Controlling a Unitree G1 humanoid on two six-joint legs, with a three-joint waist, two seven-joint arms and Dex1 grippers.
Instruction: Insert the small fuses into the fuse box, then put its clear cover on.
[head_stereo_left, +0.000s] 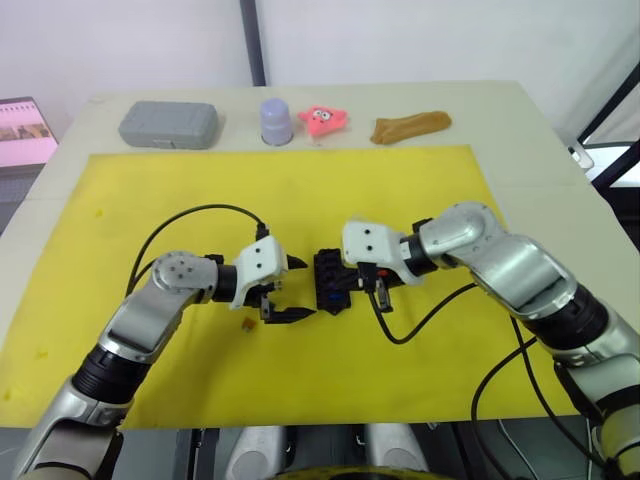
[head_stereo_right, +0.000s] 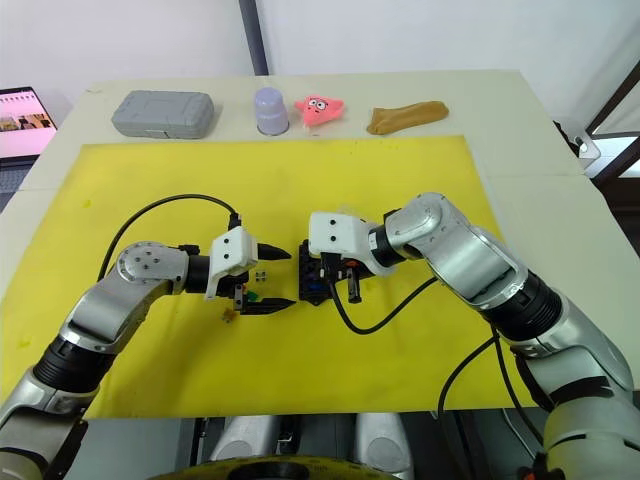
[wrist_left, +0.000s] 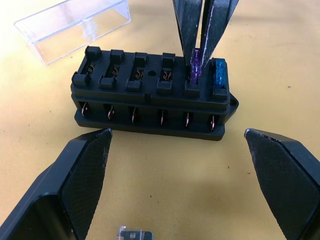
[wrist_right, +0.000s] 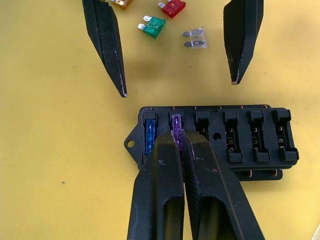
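We see the fuse box (head_stereo_left: 331, 281) lying near the middle of the yellow mat (head_stereo_left: 300, 200), between our two grippers. The right gripper (wrist_right: 179, 137) is clenched on a purple fuse (wrist_right: 176, 122) that stands in the second slot from one end of the box; a blue fuse (wrist_right: 150, 134) sits in the end slot beside it. The four other slots in that row are empty. The left gripper (wrist_left: 177, 145) hangs just beside the box with its jaws released wide and nothing between them. The clear cover (wrist_left: 72, 29) lies on the mat just behind the box, apart from it. Loose fuses rest by the left fingers: red (wrist_right: 172, 7), green (wrist_right: 152, 26), grey and orange (wrist_right: 195, 39). The mat around the box is otherwise bare, and its far edge lies well away. Beyond it stand a grey case (head_stereo_left: 170, 124), a lilac cup (head_stereo_left: 277, 120), a pink toy (head_stereo_left: 324, 118) and a brown lump (head_stereo_left: 410, 126). We can read no writing.
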